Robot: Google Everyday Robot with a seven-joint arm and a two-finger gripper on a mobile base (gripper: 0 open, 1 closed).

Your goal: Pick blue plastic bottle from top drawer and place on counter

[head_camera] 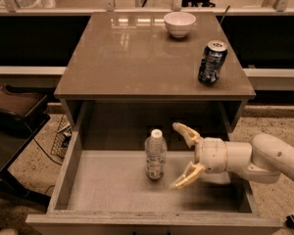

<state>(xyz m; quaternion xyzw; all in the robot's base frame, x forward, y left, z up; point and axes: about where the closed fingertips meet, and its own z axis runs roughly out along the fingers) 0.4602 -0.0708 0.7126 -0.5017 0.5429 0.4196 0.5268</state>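
Standing upright on the flat floor of the top drawer (pixel 103 192), the blue plastic bottle (pixel 155 155) sits roughly in the middle of the pulled-out box, white cap up and pale label band facing the camera. The gripper (pixel 182 156) is inside the drawer just to the right of it, at the end of a white arm (pixel 264 159) that enters from the right side over the drawer's right wall. Its two tan fingers (pixel 188 133) are spread wide, one angled toward the back of the drawer and the other toward the front, with the opening turned toward the bottle. Both fingertips stop short of the bottle, with a narrow gap between them and its side, so nothing is held. The bottle lies level with the middle of that opening, not yet between the fingers. Above the drawer, the counter (pixel 132 62) carries a white bowl (pixel 180 23) near its far edge and a dark blue drink can (pixel 211 62) toward its right front corner, both well apart from the bottle below. A wire basket (pixel 61 137) shows on the ground to the left of the drawer.
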